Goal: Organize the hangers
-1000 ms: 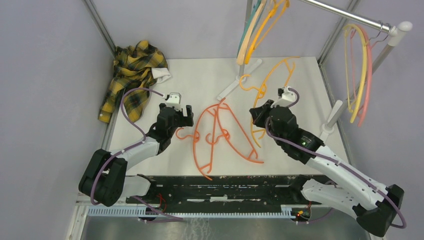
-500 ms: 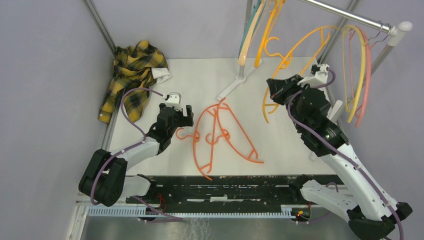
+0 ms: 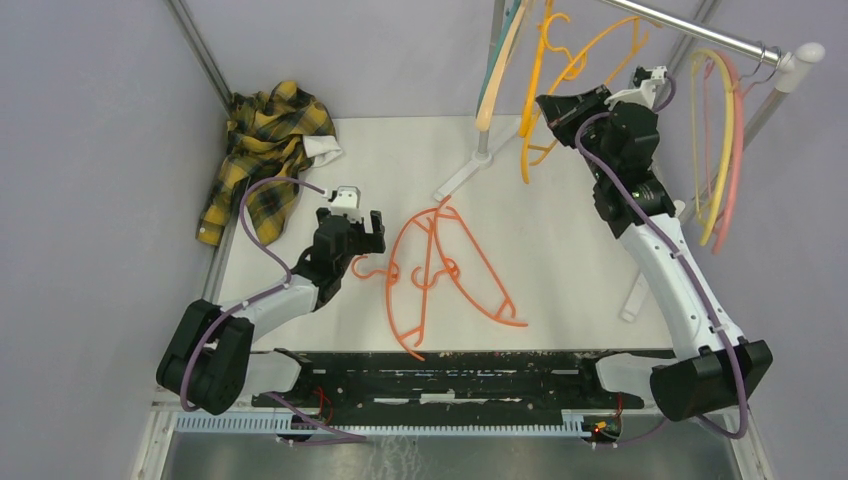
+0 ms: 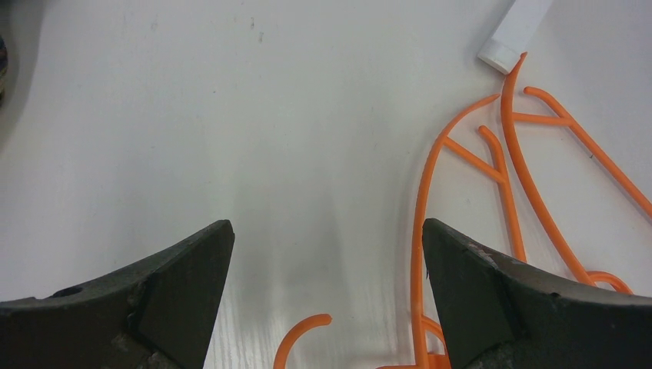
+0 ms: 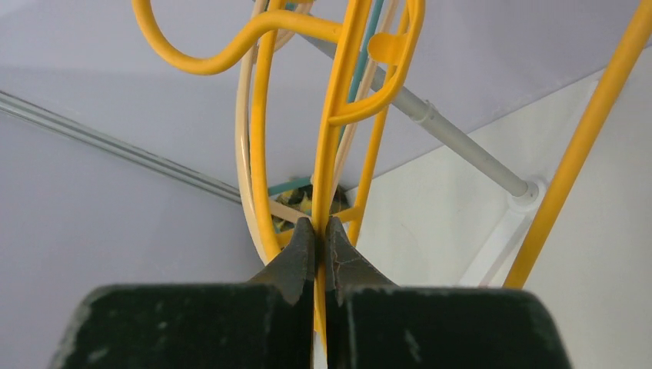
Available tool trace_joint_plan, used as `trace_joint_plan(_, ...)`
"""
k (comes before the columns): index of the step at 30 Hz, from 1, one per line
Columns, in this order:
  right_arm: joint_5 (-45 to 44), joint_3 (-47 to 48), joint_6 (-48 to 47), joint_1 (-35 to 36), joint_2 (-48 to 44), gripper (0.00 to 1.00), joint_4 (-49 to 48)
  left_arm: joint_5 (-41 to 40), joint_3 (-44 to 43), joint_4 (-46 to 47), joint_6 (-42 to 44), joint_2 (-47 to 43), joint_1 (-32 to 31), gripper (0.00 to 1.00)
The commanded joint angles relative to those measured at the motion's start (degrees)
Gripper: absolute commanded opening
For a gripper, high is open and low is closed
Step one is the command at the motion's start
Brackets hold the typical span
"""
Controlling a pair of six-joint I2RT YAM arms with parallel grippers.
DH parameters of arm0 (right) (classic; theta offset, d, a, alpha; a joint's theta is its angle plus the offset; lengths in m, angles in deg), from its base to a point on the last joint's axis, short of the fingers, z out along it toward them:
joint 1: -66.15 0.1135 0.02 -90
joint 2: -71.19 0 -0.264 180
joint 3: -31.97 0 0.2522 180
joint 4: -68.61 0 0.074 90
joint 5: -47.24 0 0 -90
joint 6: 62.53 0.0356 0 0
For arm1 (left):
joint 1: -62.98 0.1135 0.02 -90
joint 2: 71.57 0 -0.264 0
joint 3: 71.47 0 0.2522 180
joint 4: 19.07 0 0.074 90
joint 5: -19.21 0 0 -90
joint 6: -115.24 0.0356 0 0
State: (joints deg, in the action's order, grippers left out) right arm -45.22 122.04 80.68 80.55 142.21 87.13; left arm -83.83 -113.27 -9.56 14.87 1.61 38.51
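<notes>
Two states — right gripper (image 5: 317, 231) clamps yellow hanger (image 5: 339, 115), left gripper (image 4: 327, 231) gapes above table (image 4: 231, 115).

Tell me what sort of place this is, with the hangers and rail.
Probably a robot test cell staged as a closet corner: two robot arms bolted at a white table, plain walls, and a silver rail hung with hangers.

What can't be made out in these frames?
- Right wrist: the shut jaws cover their own grip point on the yellow-orange plastic hanger.
- Top external: the silver metal rail leaves the top edge, so whether that hanger's hook is over it can't be told.
- Left wrist: the loose orange plastic hangers are cut off by the bottom and right edges.
</notes>
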Motion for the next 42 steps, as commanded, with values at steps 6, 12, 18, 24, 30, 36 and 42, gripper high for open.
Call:
trace_joint_plan(6,9.5,2.9,7.9,-6.8,1.3,0.01,-14.8,-2.2,-0.1,3.2,1.1,-0.8,0.0,0.99)
trace_joint_plan(12,12.2,4.6,10.3,-9.1,3.6,0.01,-16.3,-2.8,0.0,3.3,1.1,-0.7,0.1,0.99)
trace_joint_plan(18,12.7,8.6,11.0,-11.2,8.3,0.01,-14.7,-3.1,0.3,3.3,1.1,-1.4,0.0,0.99)
trace_joint_plan(24,13.3,9.8,12.2,-12.3,12.5,0.01,-15.7,-3.4,0.2,3.2,1.2,-1.5,0.1,0.99)
trace_joint_plan(30,16.3,10.8,10.9,-12.5,14.8,0.01,-14.3,-3.7,0.2,3.3,1.1,-1.3,0.1,0.99)
trace_joint_plan(36,18.8,12.6,8.6,-12.5,16.7,0.07,-9.7,-3.6,0.1,3.2,1.1,-0.9,0.0,0.99)
trace_joint_plan(42,17.0,9.6,7.5,-12.5,15.1,0.43,-8.3,-3.6,0.1,3.2,1.0,-0.8,0.1,0.99)
